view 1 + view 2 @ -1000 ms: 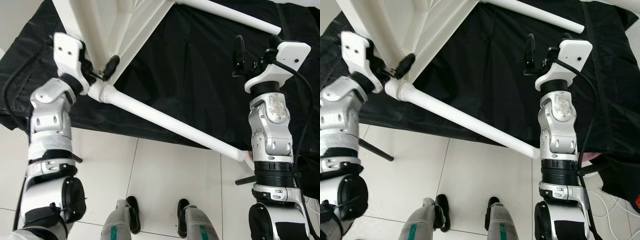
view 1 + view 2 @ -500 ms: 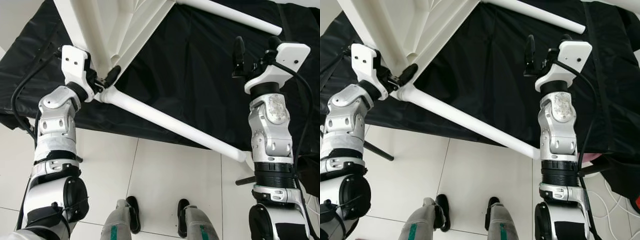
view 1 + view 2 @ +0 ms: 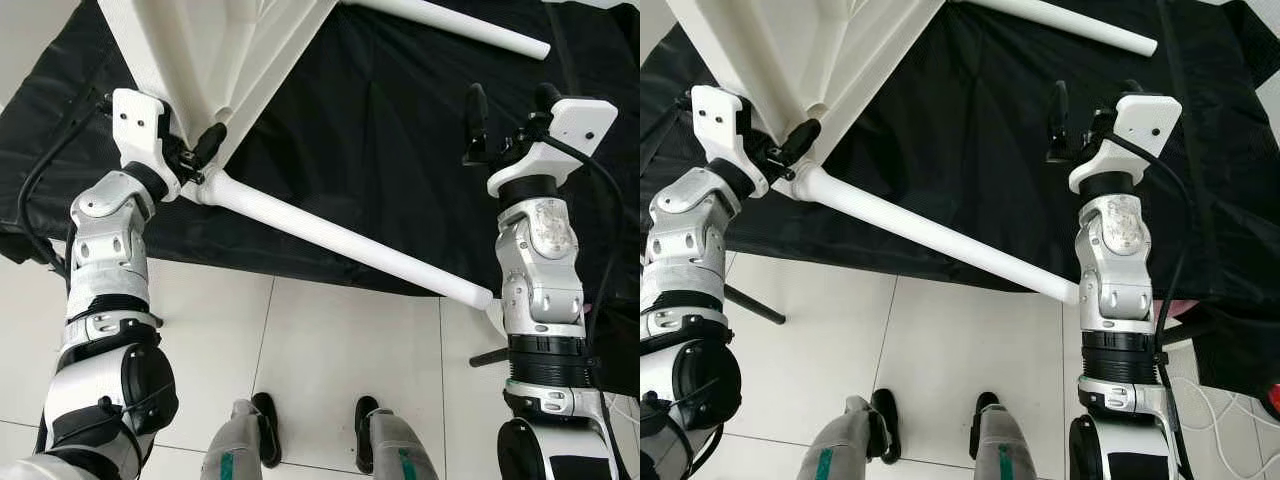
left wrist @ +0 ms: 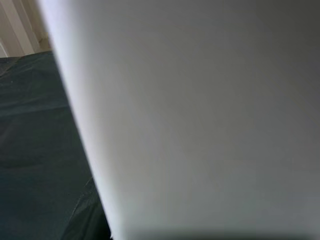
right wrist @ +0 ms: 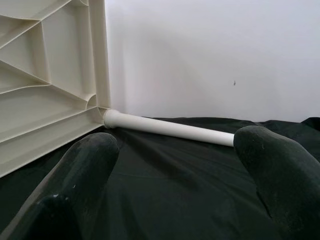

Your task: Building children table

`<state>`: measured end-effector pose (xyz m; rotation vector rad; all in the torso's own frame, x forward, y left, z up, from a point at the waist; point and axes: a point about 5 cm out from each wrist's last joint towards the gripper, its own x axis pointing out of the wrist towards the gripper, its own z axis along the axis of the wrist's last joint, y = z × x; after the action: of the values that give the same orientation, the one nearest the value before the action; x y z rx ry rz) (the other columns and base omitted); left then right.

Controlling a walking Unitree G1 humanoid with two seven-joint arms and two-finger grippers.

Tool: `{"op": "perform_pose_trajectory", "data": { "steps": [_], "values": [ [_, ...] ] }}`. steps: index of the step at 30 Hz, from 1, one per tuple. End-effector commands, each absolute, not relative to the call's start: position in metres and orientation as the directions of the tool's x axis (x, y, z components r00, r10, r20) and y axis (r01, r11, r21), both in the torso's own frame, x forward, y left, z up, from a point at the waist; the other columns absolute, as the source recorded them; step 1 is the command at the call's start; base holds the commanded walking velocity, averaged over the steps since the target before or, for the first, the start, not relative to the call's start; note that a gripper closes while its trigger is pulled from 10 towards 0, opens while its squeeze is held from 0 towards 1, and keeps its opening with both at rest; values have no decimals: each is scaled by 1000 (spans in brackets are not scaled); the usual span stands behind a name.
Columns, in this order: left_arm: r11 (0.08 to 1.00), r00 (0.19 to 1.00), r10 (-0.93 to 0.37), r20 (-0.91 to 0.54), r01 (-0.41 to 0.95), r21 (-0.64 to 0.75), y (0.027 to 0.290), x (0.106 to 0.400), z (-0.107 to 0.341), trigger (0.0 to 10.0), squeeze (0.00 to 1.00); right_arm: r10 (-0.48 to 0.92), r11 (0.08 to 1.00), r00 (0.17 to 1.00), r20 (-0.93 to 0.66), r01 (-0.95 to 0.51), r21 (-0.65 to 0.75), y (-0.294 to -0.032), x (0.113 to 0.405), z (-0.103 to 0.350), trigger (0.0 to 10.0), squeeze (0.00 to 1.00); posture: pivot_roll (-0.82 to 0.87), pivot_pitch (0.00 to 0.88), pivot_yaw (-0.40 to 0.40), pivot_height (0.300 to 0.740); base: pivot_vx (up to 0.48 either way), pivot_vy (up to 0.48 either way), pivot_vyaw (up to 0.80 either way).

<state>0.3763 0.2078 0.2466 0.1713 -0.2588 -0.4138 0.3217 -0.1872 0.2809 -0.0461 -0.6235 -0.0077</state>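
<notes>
The white plastic tabletop (image 3: 200, 50) stands on its edge on the black cloth, its ribbed underside facing sideways at the upper left. One white leg (image 3: 340, 240) is set in its near corner and runs down to the right, past the cloth's edge. A second white leg (image 3: 450, 20) sticks out at the far side. My left gripper (image 3: 200, 155) is shut on the tabletop's near corner, beside the leg's socket; white plastic (image 4: 200, 115) sits close before its wrist camera. My right gripper (image 3: 508, 100) is open over the cloth, apart from both legs, with nothing between its fingers (image 5: 90, 160).
The black cloth (image 3: 380, 150) covers a low surface that ends at the white tiled floor (image 3: 330, 350). My own feet (image 3: 265, 425) stand just before it. A thin black rod (image 3: 750, 302) juts out at the left, and cables (image 3: 1230, 420) lie at the lower right.
My left gripper has turned and shifted at the tabletop's corner. The tabletop and its near leg have moved with it, and the leg's free end has risen a little. The right arm has hardly moved.
</notes>
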Motion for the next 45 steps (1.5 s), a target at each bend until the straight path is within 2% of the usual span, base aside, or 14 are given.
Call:
{"op": "perform_pose_trajectory", "data": {
  "steps": [1,12,18,24,25,28,29,33,34,35,37,40,41,45],
  "values": [
    [907,851,396,344,-420,-4,268,367,259,0,0,9,999,819,573,15,-36,-187,320,276,10000,0,-116,262,58,740,0,0,0],
    [841,772,498,395,-541,-3,300,346,268,0,0,20,999,823,567,3,-40,-185,322,276,10000,0,-107,273,47,740,0,0,0],
    [777,708,561,428,-629,22,339,323,277,0,0,26,999,831,555,0,-47,-186,321,272,10000,0,-101,280,50,740,0,0,0],
    [794,725,534,435,-607,36,329,326,277,0,0,27,999,833,553,0,-48,-186,322,271,10000,0,-94,284,47,740,0,0,0],
    [801,731,526,434,-598,36,326,327,276,2196,0,27,999,833,553,0,-49,-186,322,271,10000,0,-94,284,47,740,0,0,0],
    [820,750,506,426,-572,32,319,331,275,2196,0,27,999,833,553,0,-49,-186,322,272,10000,0,-96,285,47,740,0,0,0],
    [851,781,465,417,-523,31,308,337,273,10000,0,27,999,832,554,1,-50,-186,322,272,10000,0,-97,285,46,740,0,0,0],
    [900,826,379,418,-434,39,288,347,271,10000,0,26,999,832,555,3,-51,-187,322,273,10000,0,-97,285,46,740,0,0,0],
    [952,877,235,420,-295,82,259,358,269,10000,0,23,999,831,555,7,-52,-188,322,273,10000,0,-100,286,49,740,0,0,0],
    [952,877,235,420,-295,82,259,358,269,10000,0,23,999,831,555,7,-52,-188,322,273,10000,0,-100,286,49,740,0,0,0],
    [982,904,30,427,-107,156,219,367,269,10000,0,20,999,831,555,11,-52,-189,322,273,10000,0,-98,285,51,740,0,0,0],
    [982,904,30,427,-107,156,219,367,269,10000,0,20,999,831,555,11,-52,-189,322,273,10000,0,-98,285,51,740,0,0,0],
    [986,907,-7,421,-65,155,210,369,269,10000,1000,20,999,832,555,11,-52,-189,322,272,10000,0,-98,285,51,740,0,0,0],
    [985,907,-36,419,-39,169,204,369,269,10000,1000,21,999,833,553,10,-52,-189,322,271,10000,0,-95,286,58,740,0,0,0]
  ]
}}
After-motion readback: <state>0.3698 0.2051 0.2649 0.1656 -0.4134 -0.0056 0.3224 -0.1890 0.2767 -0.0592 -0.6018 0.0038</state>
